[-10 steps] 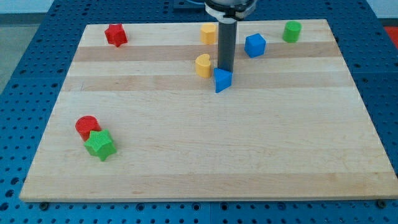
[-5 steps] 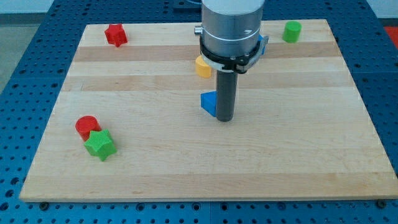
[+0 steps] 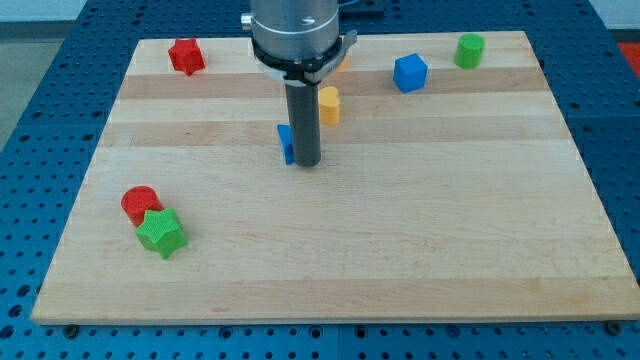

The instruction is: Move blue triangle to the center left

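Observation:
The blue triangle [image 3: 286, 144] lies near the board's middle, a little toward the view's top and left of centre. Most of it is hidden behind my rod. My tip [image 3: 305, 163] stands on the board right against the triangle's right side. The wooden board [image 3: 330, 250] fills most of the view.
A yellow block [image 3: 328, 104] sits just right of the rod; another yellow block [image 3: 342, 58] is partly hidden behind the arm. A blue cube [image 3: 410, 73] and green cylinder [image 3: 469, 50] are at top right. A red star [image 3: 185, 56] is top left. A red cylinder [image 3: 140, 204] and green star [image 3: 160, 232] sit lower left.
My tip came round to the blue triangle's right side and pushed it toward the view's left. The triangle first slid down, then left and slightly up.

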